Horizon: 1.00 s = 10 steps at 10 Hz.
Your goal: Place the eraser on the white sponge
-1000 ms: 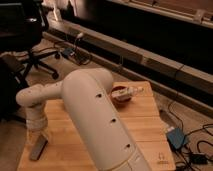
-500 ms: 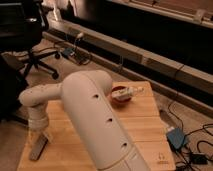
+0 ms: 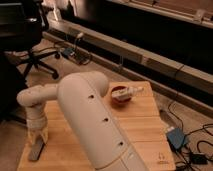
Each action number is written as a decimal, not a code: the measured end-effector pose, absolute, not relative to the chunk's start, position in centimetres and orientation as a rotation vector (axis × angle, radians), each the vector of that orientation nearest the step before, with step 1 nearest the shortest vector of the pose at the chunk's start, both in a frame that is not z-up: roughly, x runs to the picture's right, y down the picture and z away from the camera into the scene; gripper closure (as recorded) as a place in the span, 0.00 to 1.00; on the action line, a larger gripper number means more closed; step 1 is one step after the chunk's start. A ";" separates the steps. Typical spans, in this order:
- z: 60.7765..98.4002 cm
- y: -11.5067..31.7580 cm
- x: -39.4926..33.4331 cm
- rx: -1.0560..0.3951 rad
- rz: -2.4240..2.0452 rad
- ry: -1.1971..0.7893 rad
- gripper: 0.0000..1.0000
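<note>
The eraser (image 3: pixel 35 149) is a grey elongated bar at the front left corner of the wooden table (image 3: pixel 145 125), slanting towards the left edge. My gripper (image 3: pixel 38 135) points down at the end of the white arm (image 3: pixel 95 125), right over the eraser's far end and touching or nearly touching it. The white sponge is not in view; the arm's bulky body covers the middle of the table.
A red bowl (image 3: pixel 120 96) with a white item (image 3: pixel 131 91) in it stands at the back of the table. A black office chair (image 3: pixel 25 35) stands on the floor at the left. Cables and a blue box (image 3: pixel 176 137) lie on the floor at the right.
The gripper and the eraser stay at the front left corner; the eraser's slant has shifted slightly. The white arm has also shifted a little to the left.
</note>
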State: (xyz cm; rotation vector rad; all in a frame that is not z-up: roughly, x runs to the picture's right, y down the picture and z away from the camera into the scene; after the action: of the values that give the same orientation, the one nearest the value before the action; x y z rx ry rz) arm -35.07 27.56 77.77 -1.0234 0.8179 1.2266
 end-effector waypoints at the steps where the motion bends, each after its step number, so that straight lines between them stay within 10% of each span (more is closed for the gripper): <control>1: 77.8 27.4 -35.0 -1.022 1.223 0.821 0.98; 10: 77.8 20.4 -25.9 -1.033 1.305 0.786 1.00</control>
State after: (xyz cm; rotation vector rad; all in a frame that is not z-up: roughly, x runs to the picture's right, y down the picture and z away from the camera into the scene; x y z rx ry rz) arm -25.86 20.40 77.77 -1.0326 0.7855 1.3051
